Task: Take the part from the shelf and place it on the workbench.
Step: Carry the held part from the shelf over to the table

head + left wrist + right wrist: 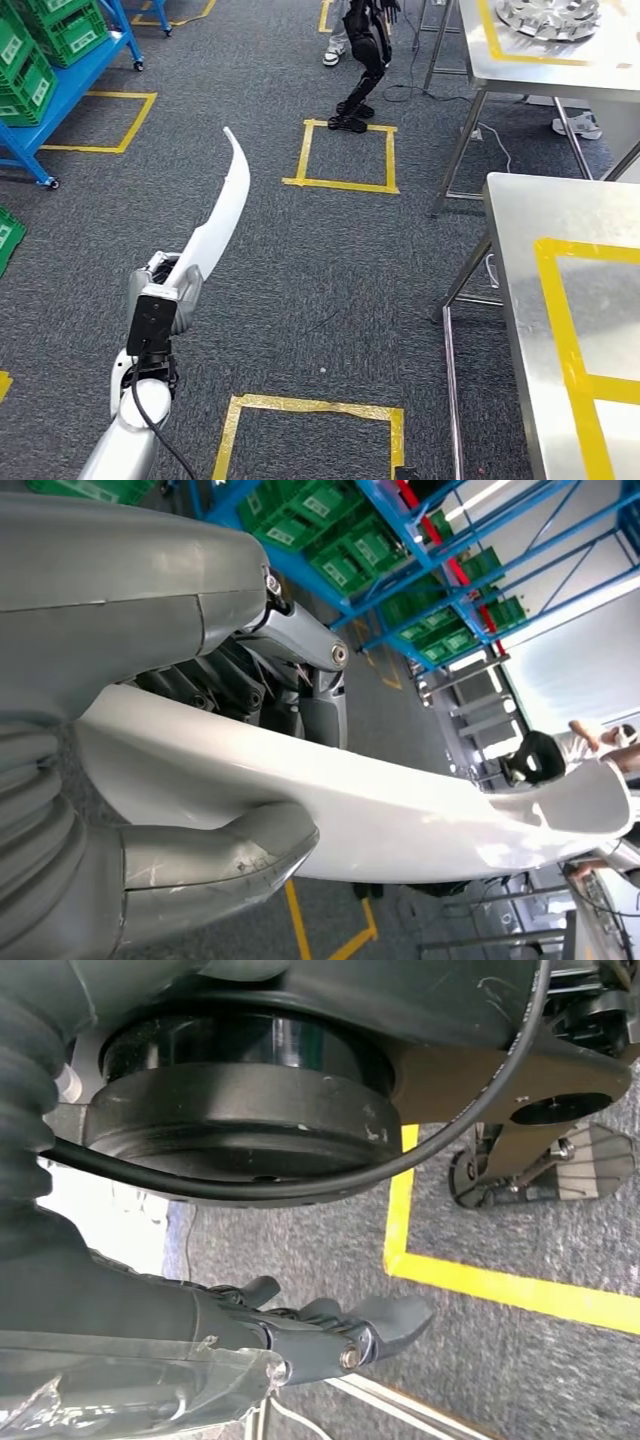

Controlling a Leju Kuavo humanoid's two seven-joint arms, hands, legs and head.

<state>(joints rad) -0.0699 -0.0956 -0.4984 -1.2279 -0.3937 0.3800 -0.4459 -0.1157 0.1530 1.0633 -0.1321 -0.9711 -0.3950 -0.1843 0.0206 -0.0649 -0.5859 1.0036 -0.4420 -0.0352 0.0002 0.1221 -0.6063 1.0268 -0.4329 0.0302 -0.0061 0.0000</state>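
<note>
- Head view: I see my left hand (167,292) gripping the long white curved part (219,215) by its lower end, the blade rising up and away over the grey carpet, well apart from the steel counter (521,240) with its yellow tape.
- The blue shelf (56,105) with green crates stands far from that counter.
- Left wrist view: thumb and fingers (226,865) are clamped around the part (362,815).
- Right wrist view: my right hand (332,1335) holds nothing, its fingers stretched out over the carpet, well apart from the counter.

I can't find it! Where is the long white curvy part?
In the head view, the left robot hand holds the white part above the grey carpet, left of the workbench.
</note>
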